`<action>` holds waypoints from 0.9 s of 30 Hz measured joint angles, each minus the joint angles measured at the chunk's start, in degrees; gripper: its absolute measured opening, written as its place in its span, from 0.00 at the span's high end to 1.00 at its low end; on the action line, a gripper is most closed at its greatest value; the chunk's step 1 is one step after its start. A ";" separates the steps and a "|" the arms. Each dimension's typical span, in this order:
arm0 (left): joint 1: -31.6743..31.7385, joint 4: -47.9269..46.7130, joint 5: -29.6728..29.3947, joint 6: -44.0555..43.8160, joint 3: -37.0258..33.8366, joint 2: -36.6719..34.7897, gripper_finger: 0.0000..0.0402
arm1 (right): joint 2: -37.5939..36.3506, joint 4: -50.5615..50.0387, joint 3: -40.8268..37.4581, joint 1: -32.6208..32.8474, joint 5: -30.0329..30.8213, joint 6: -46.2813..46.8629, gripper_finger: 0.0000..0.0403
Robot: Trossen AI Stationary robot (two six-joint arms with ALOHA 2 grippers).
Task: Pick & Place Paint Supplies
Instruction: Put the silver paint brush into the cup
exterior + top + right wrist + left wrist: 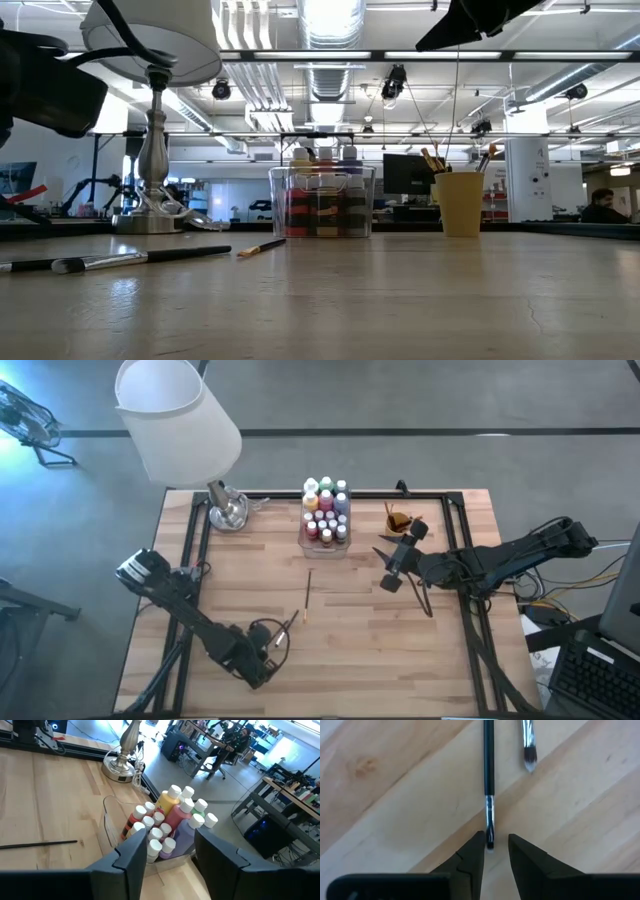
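Several paint bottles (326,510) with white caps stand in a clear plastic box (325,545) at the table's far middle. Three thin paintbrushes lie flat on the wood: one (309,585) in the middle, two (290,628) nearer the front. My left gripper (496,847) hangs open, pointing down, over the bristle tip (490,845) of the dark-handled brush (489,765), a finger on either side without touching it. A second brush tip (529,757) lies beside it. My right gripper (170,860) is open and holds nothing, raised right of the box and aimed at the bottles (167,825).
A lamp with a white shade (180,420) and a silver base (228,512) stands at the far left. A small yellow cup (398,520) holding brushes stands right of the box. A black frame (190,540) runs along the table's sides.
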 joint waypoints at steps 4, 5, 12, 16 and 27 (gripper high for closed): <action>-0.33 -0.12 1.53 0.02 -0.03 -0.02 0.76 | 0.00 -0.02 0.00 0.00 -0.01 0.00 0.61; -0.37 -0.16 1.79 0.02 -0.04 -0.02 0.76 | 0.00 -0.02 0.00 -0.01 0.00 0.00 0.62; -0.48 -0.62 0.90 0.10 -0.04 -0.04 0.76 | 0.00 -0.04 0.00 -0.01 -0.02 -0.10 0.68; -0.50 -1.17 0.26 0.11 -0.04 -0.04 0.76 | 0.00 -0.04 0.00 0.00 -0.02 -0.15 0.69; -0.13 -1.61 -1.87 0.35 -0.16 -0.04 0.76 | 0.00 -0.04 0.00 -0.01 -0.02 -0.13 0.63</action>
